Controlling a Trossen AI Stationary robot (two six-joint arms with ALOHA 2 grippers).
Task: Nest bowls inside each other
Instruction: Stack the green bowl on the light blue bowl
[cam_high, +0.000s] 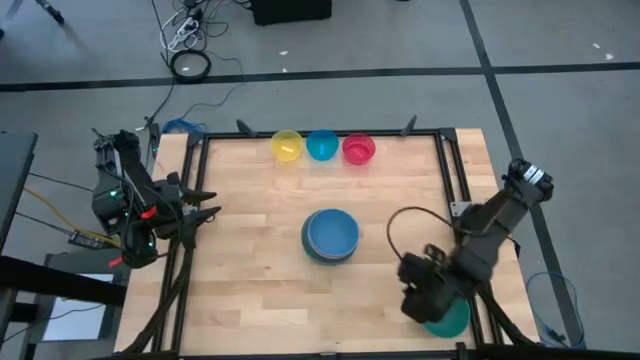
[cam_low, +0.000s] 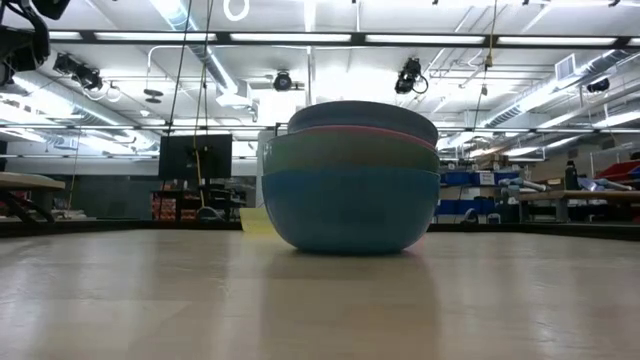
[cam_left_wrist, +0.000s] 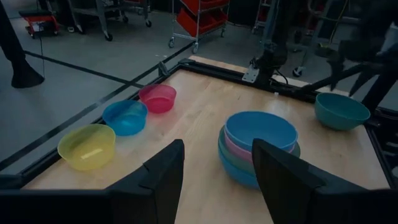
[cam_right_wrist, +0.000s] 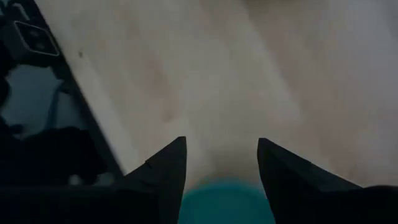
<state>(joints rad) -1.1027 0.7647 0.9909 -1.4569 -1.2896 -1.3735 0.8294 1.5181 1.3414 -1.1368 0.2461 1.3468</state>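
The teal bowl (cam_high: 449, 320) sits alone near the desk's front right corner, upright and empty as far as I can see, mostly under my right claw (cam_high: 425, 290). My right wrist view shows my two dark fingers spread apart, with the teal rim (cam_right_wrist: 225, 198) between and below them and nothing pinched. So I judge the step in hand to be fetching this last large bowl. The next move calls for lowering one finger inside the wall and one outside, pressing together on the rim, then lifting it clear.

The stack of large bowls (cam_high: 331, 236) stands around the middle of the desk: a blue bowl (cam_left_wrist: 260, 130) nested on top, a pink one (cam_left_wrist: 231, 149) under it, green below that, and a light blue one at the bottom. The teal bowl has to go in over the blue one, square to it, or it will ride tilted.

Along the far edge, three small bowls stand in a row, each empty: yellow (cam_high: 287, 145), blue (cam_high: 322, 145), magenta-red (cam_high: 358, 149). They are not yet nested.

My left claw (cam_high: 200, 212) waits at the left edge, fingers spread, holding nothing.
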